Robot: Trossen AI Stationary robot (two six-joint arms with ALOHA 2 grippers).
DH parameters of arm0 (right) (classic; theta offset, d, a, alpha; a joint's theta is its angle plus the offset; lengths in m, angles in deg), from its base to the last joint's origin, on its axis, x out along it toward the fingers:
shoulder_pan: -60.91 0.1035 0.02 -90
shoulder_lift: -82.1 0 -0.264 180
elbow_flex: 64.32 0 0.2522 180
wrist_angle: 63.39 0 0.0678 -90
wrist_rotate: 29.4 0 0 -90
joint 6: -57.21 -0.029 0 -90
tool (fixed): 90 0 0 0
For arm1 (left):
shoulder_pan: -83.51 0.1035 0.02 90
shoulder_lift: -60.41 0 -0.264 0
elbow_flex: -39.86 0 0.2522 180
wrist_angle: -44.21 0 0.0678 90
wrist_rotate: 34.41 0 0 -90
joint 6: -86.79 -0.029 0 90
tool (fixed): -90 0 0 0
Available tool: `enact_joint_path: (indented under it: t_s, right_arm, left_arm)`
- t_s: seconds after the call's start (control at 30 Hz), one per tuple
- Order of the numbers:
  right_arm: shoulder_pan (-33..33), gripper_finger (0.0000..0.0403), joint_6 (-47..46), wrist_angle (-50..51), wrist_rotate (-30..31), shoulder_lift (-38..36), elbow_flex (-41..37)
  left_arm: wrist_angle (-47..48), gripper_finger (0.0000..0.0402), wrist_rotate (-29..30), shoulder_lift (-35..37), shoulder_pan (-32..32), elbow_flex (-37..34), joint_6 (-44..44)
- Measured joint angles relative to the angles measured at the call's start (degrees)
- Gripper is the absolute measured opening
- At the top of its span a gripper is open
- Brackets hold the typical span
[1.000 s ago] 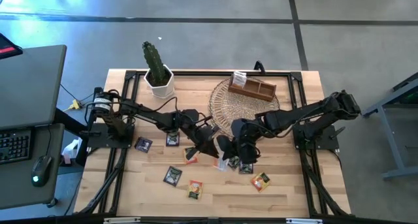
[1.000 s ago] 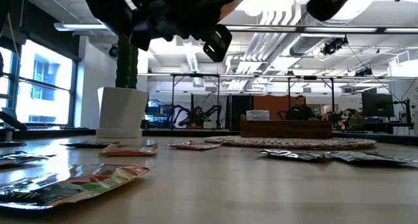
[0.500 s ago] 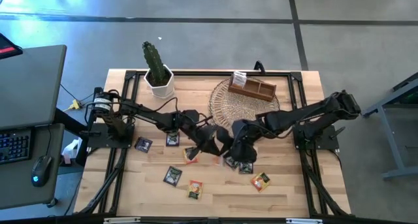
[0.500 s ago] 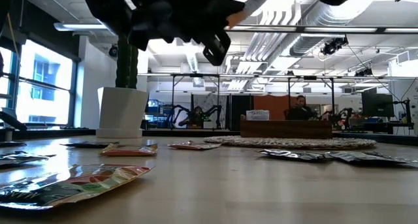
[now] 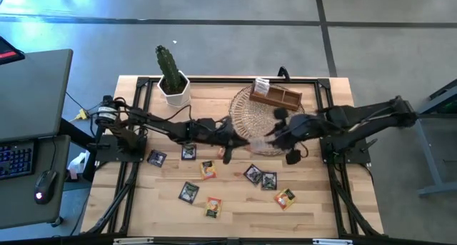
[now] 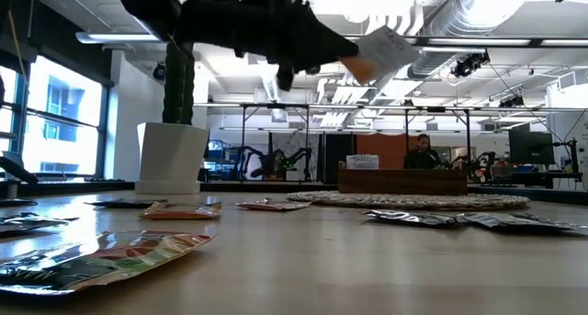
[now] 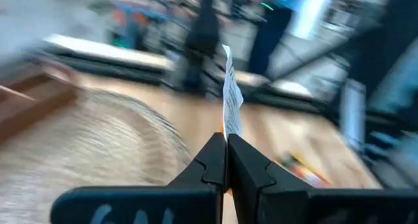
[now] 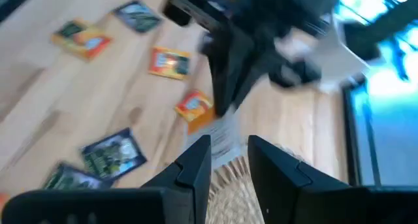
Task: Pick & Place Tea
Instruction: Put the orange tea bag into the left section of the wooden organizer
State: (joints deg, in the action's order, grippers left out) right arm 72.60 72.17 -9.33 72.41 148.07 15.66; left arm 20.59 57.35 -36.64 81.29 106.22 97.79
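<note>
Left hand (image 7: 226, 160) pinches sachet (image 7: 231, 96); high view hides grip.

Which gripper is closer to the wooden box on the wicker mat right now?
Right. The right gripper is over the mat's near edge, just short of the wooden box; the left gripper, clamping a tea sachet, is farther, beside the mat.

**Sachet handover, grippers separating**

Now pinching a white-and-orange tea sachet (image 7: 231, 93) on edge in the left gripper (image 7: 226, 160), carrying it from above the loose sachets toward the wicker mat (image 5: 246, 120). Standing parted and empty at the right gripper (image 8: 228, 160), having released; pulling back from mid-table to over the mat's right side.
</note>
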Motion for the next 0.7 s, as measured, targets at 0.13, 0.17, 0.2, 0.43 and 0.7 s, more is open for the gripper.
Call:
enact_joint_path:
  t_s: [0.13,0.17,0.2,0.43,0.7]
  right_arm:
    - [-0.82,0.0098,-7.13,-6.47,6.23,-5.06,-8.58]
    - [-1.35,0.0098,-8.12,-8.78,7.78,-6.27,-11.32]
    - [-2.03,0.0098,-8.85,-11.57,9.12,-7.36,-14.04]
    - [-10.73,0.0098,-8.52,-35.88,7.71,-12.7,-28.69]
    - [-21.92,0.0098,-13.71,-43.69,-18.72,-15.09,-32.03]
  left_arm:
    - [-1.04,0.0004,9.79,0.66,0.0,0.07,-2.85]
    - [-1.59,0.0004,10.94,0.66,0.0,0.0,-3.64]
    - [-2.72,0.0004,11.32,0.67,0.0,0.0,-4.47]
    - [-5.68,0.0004,11.47,0.84,-0.02,0.02,-6.73]
    - [-5.74,0.0004,14.06,0.84,-0.04,0.02,-6.73]
